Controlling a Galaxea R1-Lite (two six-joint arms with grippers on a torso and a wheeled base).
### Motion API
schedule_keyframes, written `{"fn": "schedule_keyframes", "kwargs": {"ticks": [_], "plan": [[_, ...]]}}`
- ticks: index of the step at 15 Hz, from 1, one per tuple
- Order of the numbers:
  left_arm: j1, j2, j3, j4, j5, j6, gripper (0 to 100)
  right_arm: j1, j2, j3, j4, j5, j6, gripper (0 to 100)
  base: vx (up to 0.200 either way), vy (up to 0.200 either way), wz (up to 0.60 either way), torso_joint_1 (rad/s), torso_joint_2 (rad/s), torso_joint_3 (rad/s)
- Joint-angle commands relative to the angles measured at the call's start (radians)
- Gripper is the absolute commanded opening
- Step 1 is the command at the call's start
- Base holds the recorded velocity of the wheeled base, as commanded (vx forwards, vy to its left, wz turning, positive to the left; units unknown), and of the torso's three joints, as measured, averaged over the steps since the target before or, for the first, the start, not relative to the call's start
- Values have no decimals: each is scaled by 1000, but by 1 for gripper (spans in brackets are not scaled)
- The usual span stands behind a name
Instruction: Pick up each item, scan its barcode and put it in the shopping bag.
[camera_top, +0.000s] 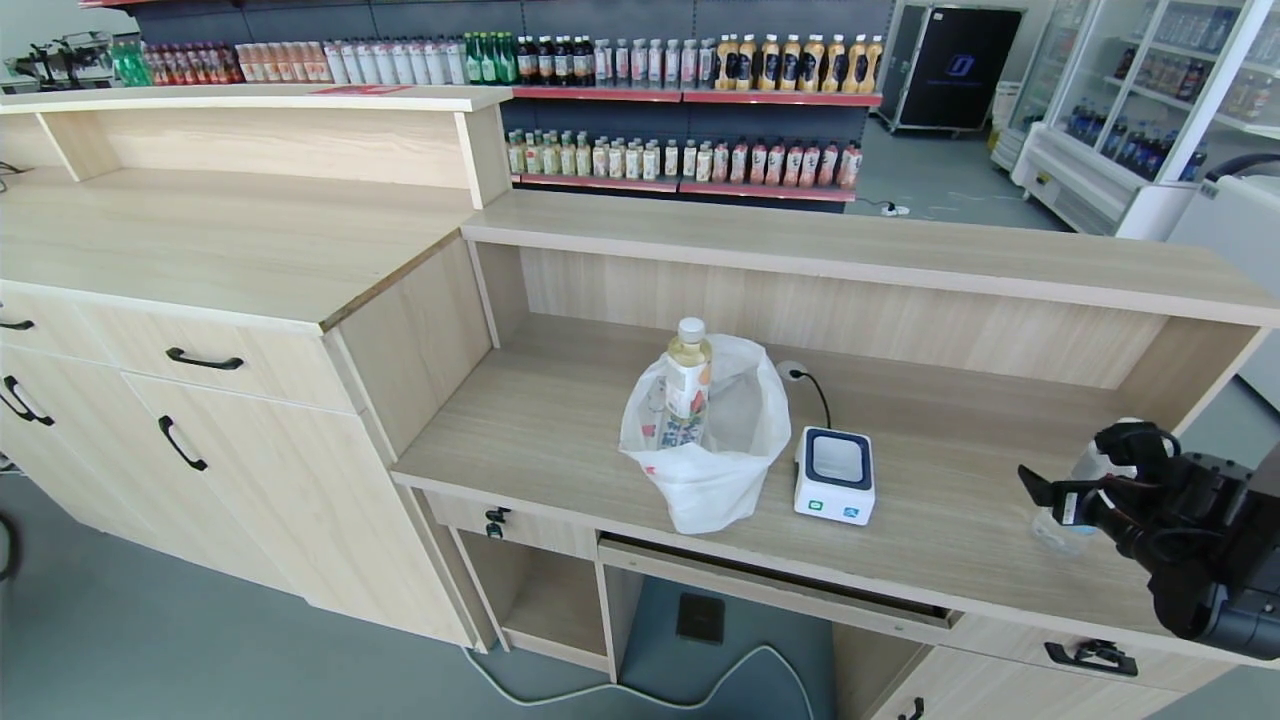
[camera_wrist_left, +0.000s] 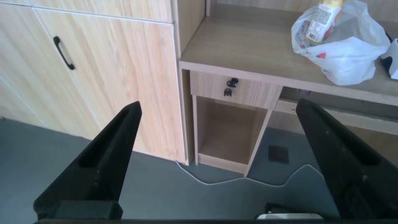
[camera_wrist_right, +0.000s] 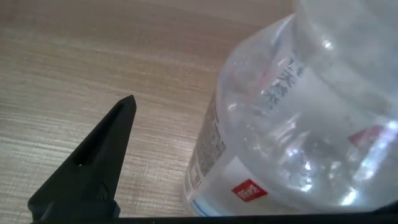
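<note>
A white plastic shopping bag (camera_top: 705, 470) stands open on the wooden counter (camera_top: 560, 430), and a bottle of yellowish drink (camera_top: 688, 385) with a white cap stands upright inside it. Just to the right of the bag sits the white barcode scanner (camera_top: 835, 475). At the counter's right end stands a clear water bottle (camera_top: 1058, 530) with a white label (camera_wrist_right: 298, 124). My right gripper (camera_top: 1075, 470) is open around it, and one black finger (camera_wrist_right: 93, 168) stays a gap away from the bottle's side. My left gripper (camera_wrist_left: 219, 107) hangs open and empty higher than the counter top, in front of the counter.
A raised back ledge (camera_top: 850, 250) runs behind the counter's work surface. A black cable (camera_top: 815, 390) leads from the scanner to the back wall. To the left are cabinets with black handles (camera_top: 205, 360). An open cubby (camera_wrist_left: 230, 134) and a floor cable (camera_wrist_left: 249, 177) lie under the counter.
</note>
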Motion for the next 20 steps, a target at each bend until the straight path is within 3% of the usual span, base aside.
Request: {"fn": "schedule_keyframes", "kwargs": {"ticks": [1, 2, 3, 5, 16, 17, 18, 20], "plan": [[0, 0, 0, 0, 0, 0, 100, 1, 30, -9, 11, 1, -40, 100, 0, 0, 0, 0, 0, 0], [0, 0, 0, 0, 0, 0, 100, 1, 35, -12, 11, 4, -45, 100, 0, 0, 0, 0, 0, 0], [0, 0, 0, 0, 0, 0, 100, 1, 41, -19, 11, 43, -45, 0, 0, 0, 0, 0, 0, 0], [0, 0, 0, 0, 0, 0, 100, -1, 42, -43, 8, 113, -51, 0, 0, 0, 0, 0, 0, 0], [0, 0, 0, 0, 0, 0, 100, -1, -37, -61, 14, 189, -26, 0, 0, 0, 0, 0, 0, 0], [0, 0, 0, 0, 0, 0, 100, 3, -105, -48, 53, 205, 44, 0, 0, 0, 0, 0, 0, 0], [0, 0, 0, 0, 0, 0, 100, 16, -234, -28, 192, 213, 135, 0, 0, 0, 0, 0, 0, 0], [0, 0, 0, 0, 0, 0, 100, 56, -533, -60, 607, 327, 311, 0, 0, 0, 0, 0, 0, 0]]}}
